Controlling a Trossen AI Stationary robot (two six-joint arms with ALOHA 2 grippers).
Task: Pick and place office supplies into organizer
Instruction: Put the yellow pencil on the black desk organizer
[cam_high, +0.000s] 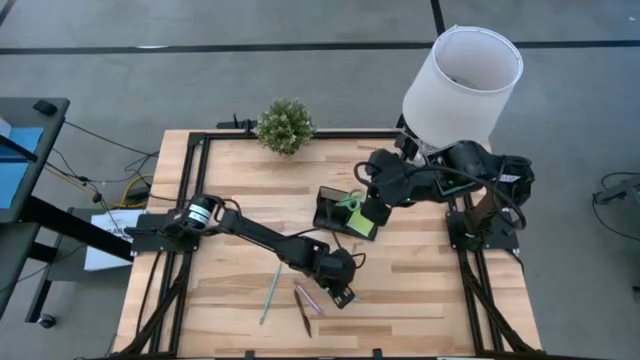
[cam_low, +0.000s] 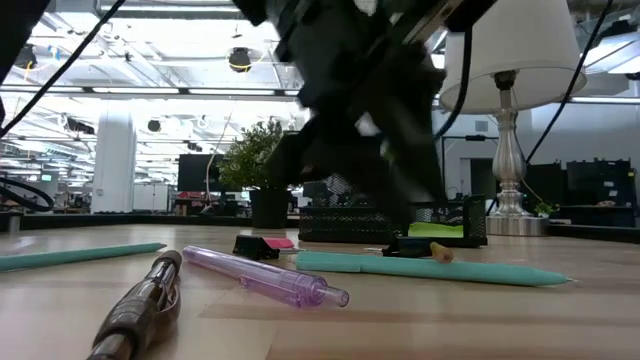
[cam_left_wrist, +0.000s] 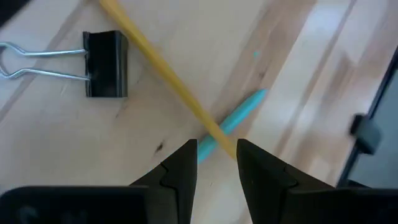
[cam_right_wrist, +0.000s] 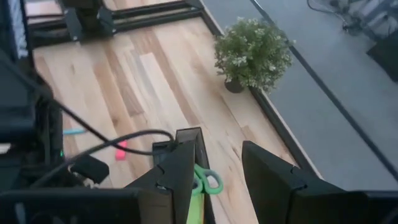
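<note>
My left gripper (cam_left_wrist: 216, 157) is open and low over the table's middle (cam_high: 343, 290). Its fingers stand on either side of the spot where the yellow pencil (cam_left_wrist: 163, 70) lies across a teal pen (cam_left_wrist: 239, 113). A black binder clip (cam_left_wrist: 104, 63) lies beside them. My right gripper (cam_right_wrist: 217, 167) is open above the black organizer (cam_high: 335, 215), with the green scissors handle (cam_right_wrist: 209, 180) showing between its fingers. The scissors (cam_high: 350, 201) lie in the organizer. In the low view the lime-green pad (cam_low: 436, 229) sits in the organizer (cam_low: 350, 226), and a pink eraser (cam_low: 279, 243) lies to the left of it. My left gripper has the pencil's end (cam_left_wrist: 227, 147) close by one finger; I cannot tell whether it touches. My right gripper has the scissors' green handle loops (cam_right_wrist: 211, 183) far below its fingers (cam_right_wrist: 180, 168); the fingers do not touch them.
A second teal pen (cam_high: 270, 293), a pink pen (cam_high: 309, 298) and a brown pen (cam_high: 303, 317) lie near the table's near edge. The potted plant (cam_high: 285, 126) stands at the far edge, the white-shaded lamp (cam_high: 462, 85) at the far right corner.
</note>
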